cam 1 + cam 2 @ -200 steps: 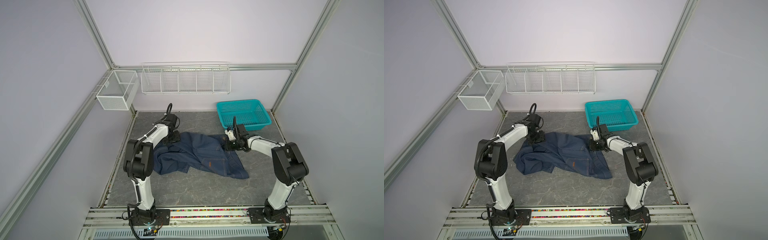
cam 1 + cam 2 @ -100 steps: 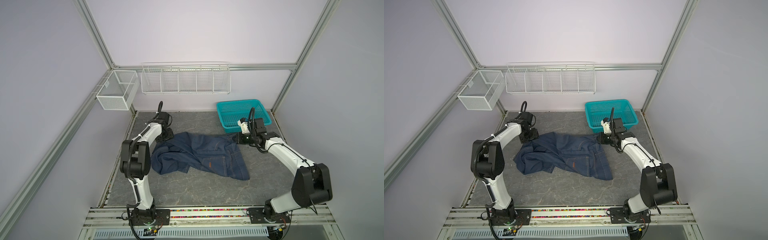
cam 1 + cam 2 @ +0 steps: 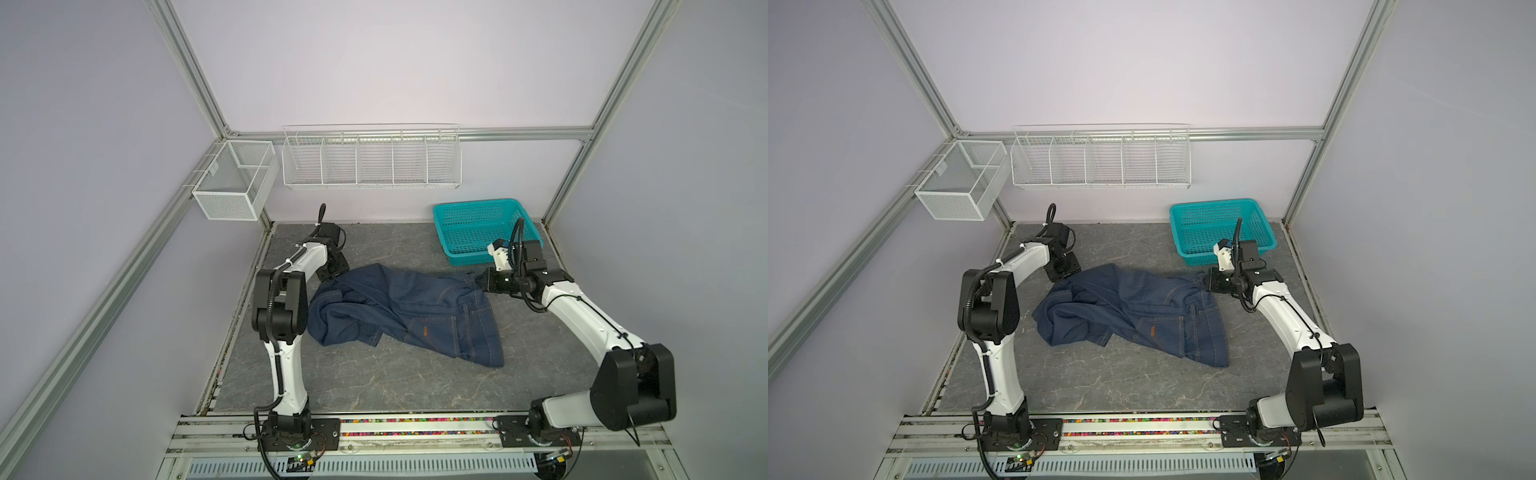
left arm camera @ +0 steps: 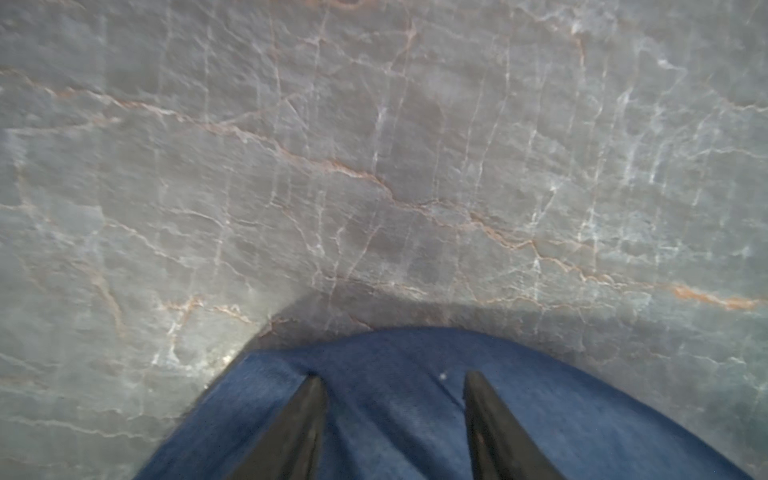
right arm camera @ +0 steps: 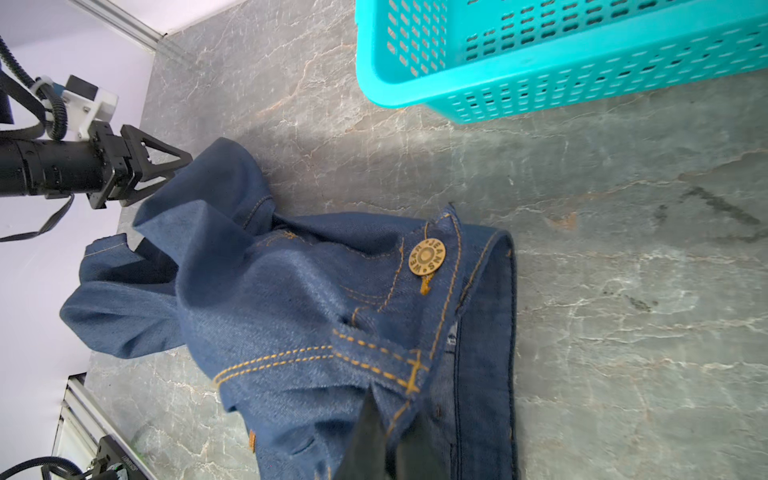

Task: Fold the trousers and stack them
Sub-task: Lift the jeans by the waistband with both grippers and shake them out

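Grey marbled counter [image 3: 374,386]; the trousers [image 3: 407,311] lie crumpled mid-counter, unfolded; right hand [image 3: 478,282] clamped on the waistband; left hand [image 4: 390,380] half-parted astride a denim fold; all folding and stacking apparently remains.

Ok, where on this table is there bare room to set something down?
Widest free patch: the bare table between the jeans and the front rail. A smaller one lies along the back wall, between the left hand and the teal basket. Crowded: the middle, with the jeans between both hands, and the basket corner by the right hand.
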